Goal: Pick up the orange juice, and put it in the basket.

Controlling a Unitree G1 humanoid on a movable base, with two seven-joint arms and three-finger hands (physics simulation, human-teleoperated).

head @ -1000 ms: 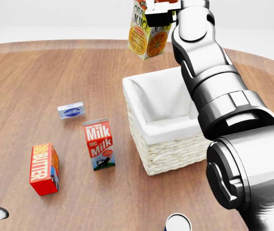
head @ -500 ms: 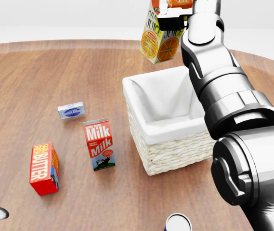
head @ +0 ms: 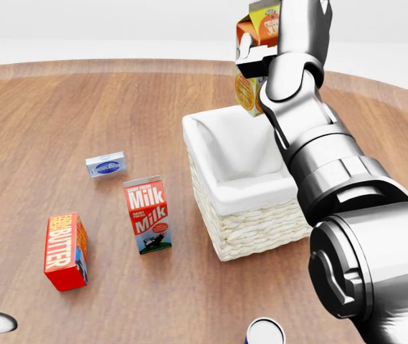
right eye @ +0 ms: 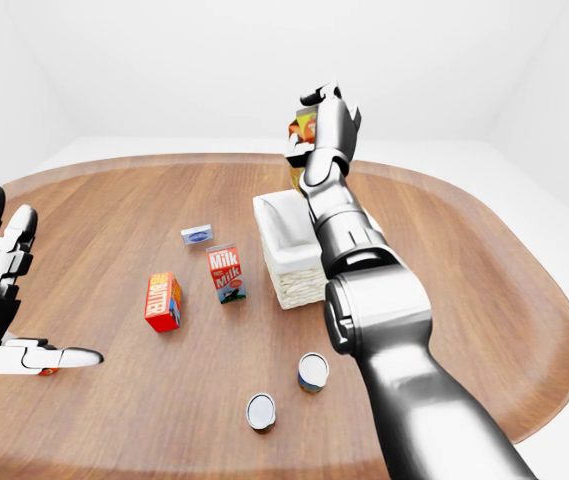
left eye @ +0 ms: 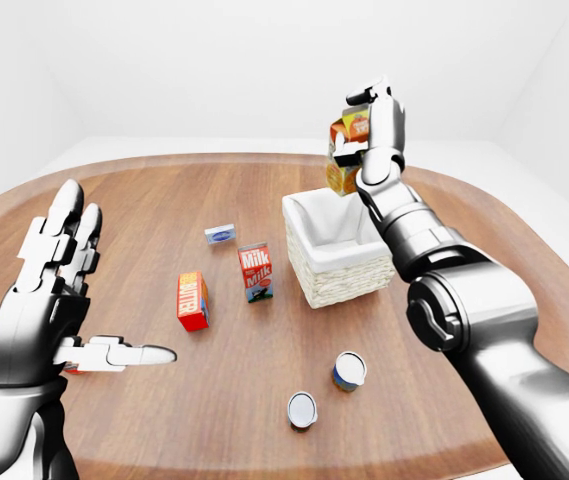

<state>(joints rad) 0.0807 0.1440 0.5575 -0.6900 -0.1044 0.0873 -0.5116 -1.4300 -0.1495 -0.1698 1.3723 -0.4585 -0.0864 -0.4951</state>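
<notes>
Nearest the robot, two cans stand on the wooden bench, on the near side of the basket and well apart from it. The left hand hovers low at the near left, fingers spread, holding nothing. To the basket's left stand the milk carton and, further left, the butter box; a small flat blue packet lies beyond the milk, away from the basket's left wall.

The basket itself is white-lined and looks empty inside. Above its far rim, the right hand is clenched round the orange juice carton, which hangs in the air clear of the lining.

A second ago the carton was held off to the left of the basket's far corner, its broad face turned toward the robot. Half a second ago it had slid rightward. Now it sits over the far edge of the basket, turned so only a narrow side shows past the wrist, and the forearm has swung in over the opening. The other things have not stirred.

So the carry looks nearly done. I'd judge what remains is to bring the carton a little nearer over the opening, lower it, and let go; dropped from here it might clip the far rim.
</notes>
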